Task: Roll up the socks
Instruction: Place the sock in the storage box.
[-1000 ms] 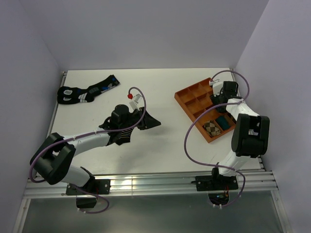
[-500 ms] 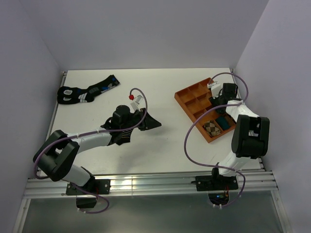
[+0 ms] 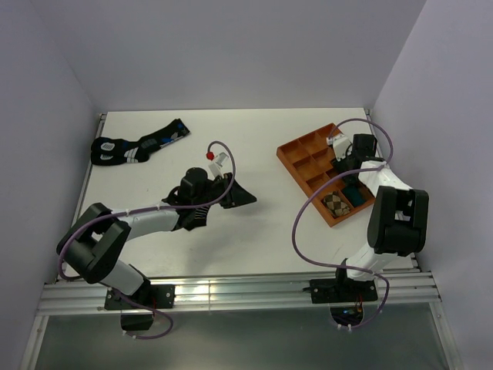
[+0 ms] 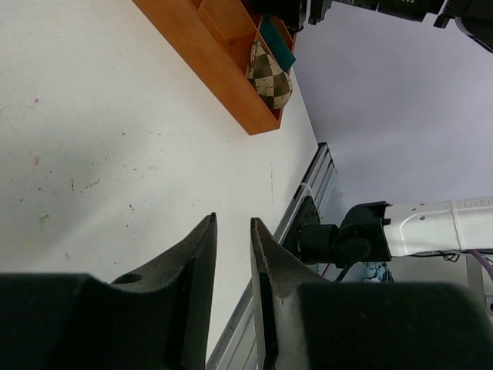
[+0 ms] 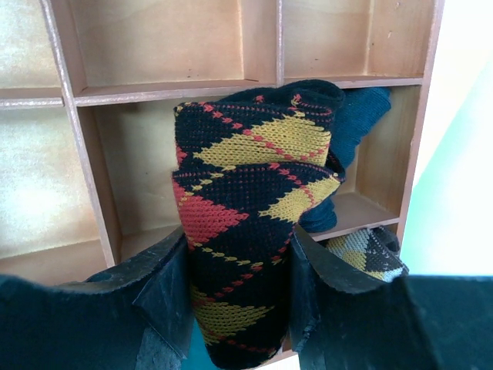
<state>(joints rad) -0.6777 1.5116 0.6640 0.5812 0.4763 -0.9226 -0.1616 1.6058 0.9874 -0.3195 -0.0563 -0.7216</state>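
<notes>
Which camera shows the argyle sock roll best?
Right wrist: the argyle sock roll fills the frame, clamped in the right gripper over the tray. Top external hides it under the gripper; left wrist shows none of it.

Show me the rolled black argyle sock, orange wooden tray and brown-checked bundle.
Rolled black argyle sock (image 5: 246, 231): right wrist view, middle of roll.
Orange wooden tray (image 4: 208, 58): left wrist view, outer side wall.
Brown-checked bundle (image 4: 271, 73): left wrist view, centre.

A white counter (image 3: 269, 223) carries an orange wooden compartment tray (image 3: 302, 146) at its right side. A brown-checked rolled sock bundle (image 3: 336, 203) sits in the tray's near corner compartment, with a teal bundle (image 3: 354, 193) in the compartment just beside it. Black socks with blue and white marks (image 3: 137, 145) lie at the far left, well apart from the tray.
</notes>
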